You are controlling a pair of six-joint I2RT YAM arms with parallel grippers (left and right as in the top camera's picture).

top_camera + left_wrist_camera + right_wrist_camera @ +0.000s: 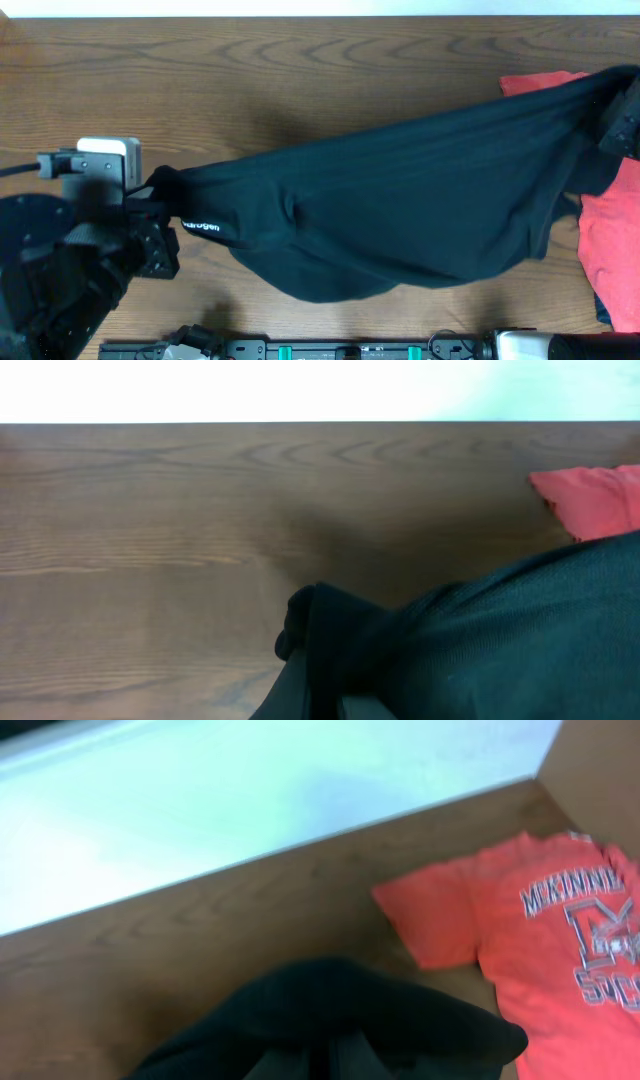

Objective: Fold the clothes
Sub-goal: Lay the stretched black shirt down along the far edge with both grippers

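Overhead shows the black garment (400, 200) stretched above the table (300, 80), from near the left edge to the right edge. The left gripper (152, 205) and right gripper (618, 125) each appear clamped on a bunched end, probably pulling it taut so it lies flat for folding. A red T-shirt (610, 260) lies at the right edge, seemingly waiting its turn.
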